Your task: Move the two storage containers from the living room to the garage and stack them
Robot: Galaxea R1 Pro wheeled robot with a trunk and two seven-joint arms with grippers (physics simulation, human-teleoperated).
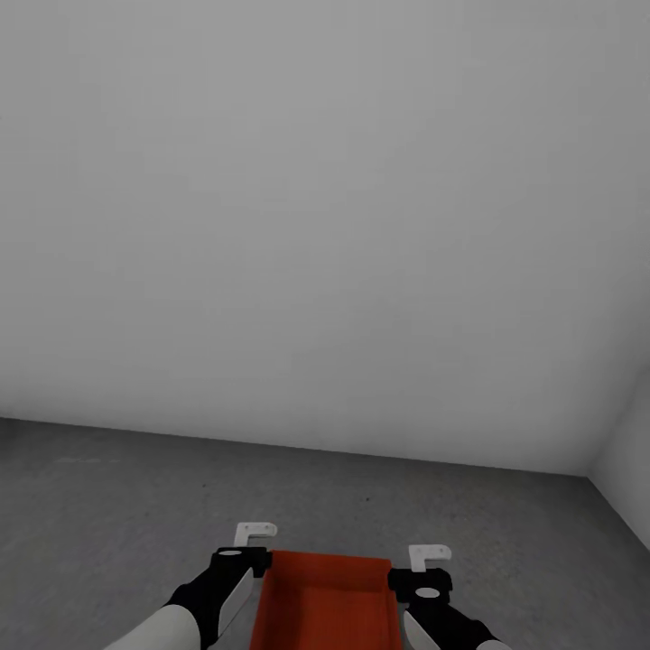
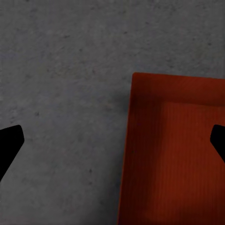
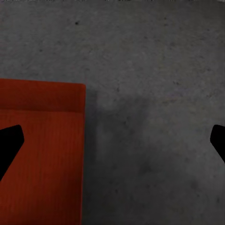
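I am in the garage. One orange-red storage container (image 1: 325,600) sits low in the head view on the grey concrete floor (image 1: 135,506), between my two arms. My left gripper (image 1: 246,552) hovers over its left wall, and in the left wrist view this gripper (image 2: 112,143) is open, its black fingertips (image 2: 9,145) far apart astride the container (image 2: 173,154) wall. My right gripper (image 1: 424,569) hangs over the right wall. It is also open in the right wrist view (image 3: 112,143), astride the container (image 3: 42,154) edge. Neither gripper grips anything.
A plain white wall (image 1: 325,226) stands ahead, meeting a second white wall (image 1: 632,469) in a corner at the right. Bare concrete stretches to the left of the container and ahead of it up to the wall.
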